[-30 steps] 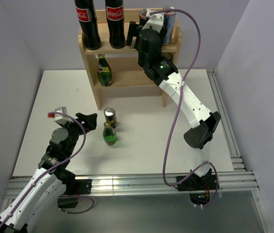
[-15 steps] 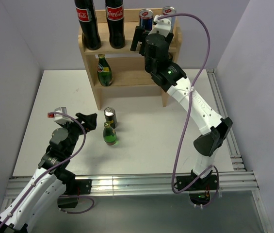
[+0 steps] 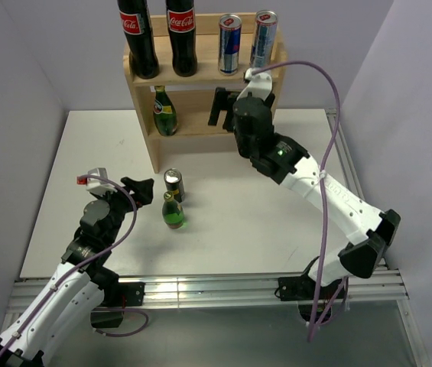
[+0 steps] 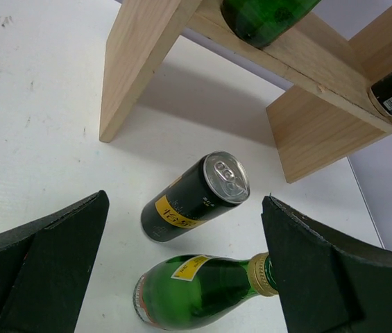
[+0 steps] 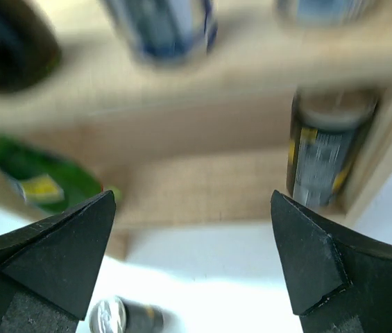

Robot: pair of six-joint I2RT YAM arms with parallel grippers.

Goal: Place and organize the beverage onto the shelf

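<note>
Left pincer (image 3: 138, 183): spread, empty, facing can (image 3: 173, 183) and green bottle (image 3: 173, 212), both standing on surface (image 3: 86, 153). Shelf (image 3: 200, 126): rear centre. Right pincer (image 3: 219, 107): spread, empty, before lower tier. Step, judged: fetching 1 of 2 remaining drinks; next, centre, close.

a: from above the near edge, we overlook the whole table (image 3: 86, 168) and shelf (image 3: 196, 103).
b: confirmed. left wrist sits low beside the black can (image 4: 192, 198); right wrist faces the shelf closely. all share the shelf.
</note>
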